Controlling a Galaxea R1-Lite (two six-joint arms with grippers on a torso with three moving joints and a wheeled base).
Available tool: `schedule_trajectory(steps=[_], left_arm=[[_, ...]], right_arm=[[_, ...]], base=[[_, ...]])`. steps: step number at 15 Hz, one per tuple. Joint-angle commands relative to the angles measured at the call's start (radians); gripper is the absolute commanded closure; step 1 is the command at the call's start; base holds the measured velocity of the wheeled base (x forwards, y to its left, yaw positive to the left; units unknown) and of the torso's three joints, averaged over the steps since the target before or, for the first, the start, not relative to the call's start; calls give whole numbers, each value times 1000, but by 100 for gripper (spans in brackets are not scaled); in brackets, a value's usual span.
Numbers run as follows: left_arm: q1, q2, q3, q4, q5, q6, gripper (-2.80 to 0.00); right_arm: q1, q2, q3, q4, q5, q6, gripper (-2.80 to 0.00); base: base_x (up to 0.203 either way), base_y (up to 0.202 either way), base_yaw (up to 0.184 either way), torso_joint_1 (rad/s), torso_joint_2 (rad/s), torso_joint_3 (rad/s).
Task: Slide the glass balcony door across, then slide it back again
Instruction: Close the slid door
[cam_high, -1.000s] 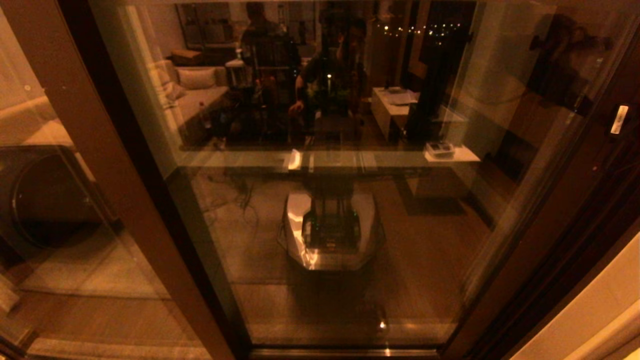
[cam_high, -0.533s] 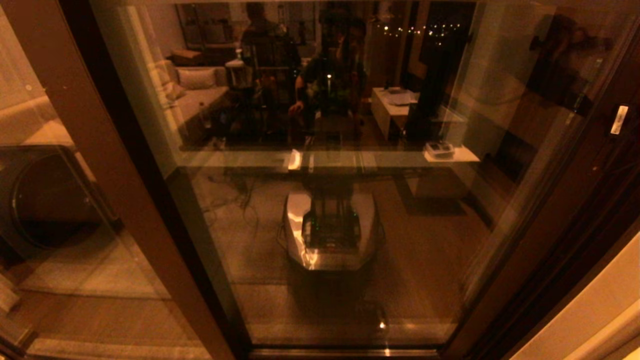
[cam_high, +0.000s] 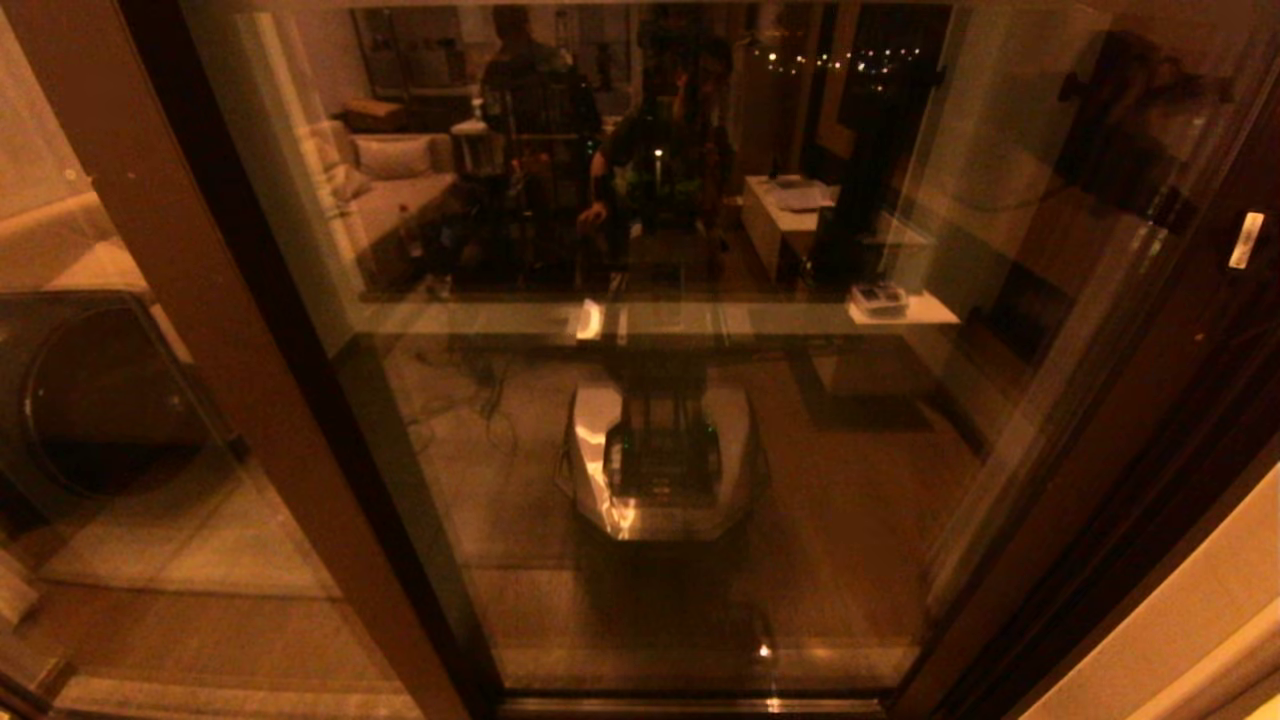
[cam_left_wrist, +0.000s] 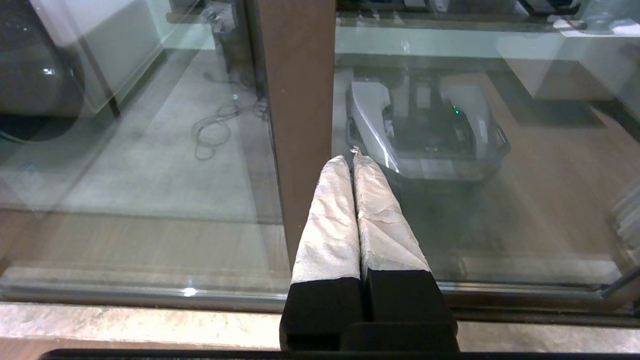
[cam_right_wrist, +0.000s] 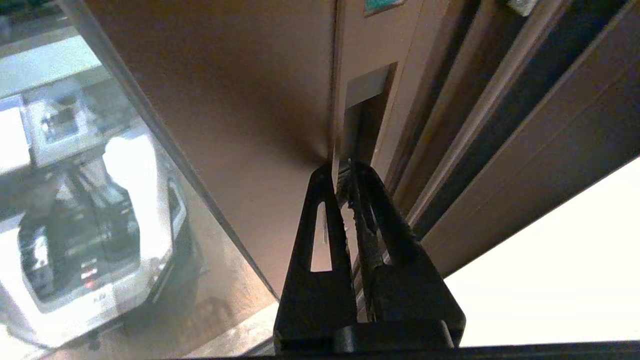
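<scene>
The right gripper (cam_right_wrist: 341, 167) has its jaws nearly together, tips at the recessed handle plate (cam_right_wrist: 364, 107) on the upright edge of the glass balcony door (cam_high: 650, 350). To slide it well, the tips should probably seat inside that recess and push sideways along the track, staying level. The door stands directly ahead: a tall reflective pane in a dark brown frame. The left gripper (cam_left_wrist: 352, 162) hangs parked, jaws together.
</scene>
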Motion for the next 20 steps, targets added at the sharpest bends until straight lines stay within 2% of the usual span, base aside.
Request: schedule_trajectory(steps=[1,20], left_arm=[[0,-1,0,0,0,0,0],[0,-1,0,0,0,0,0]], right_arm=[[-11,14,-11,2,1,0,0],[-74,65,-73,3,16,2,0]], base=[[0,0,0,0,0,0],[0,0,0,0,0,0]])
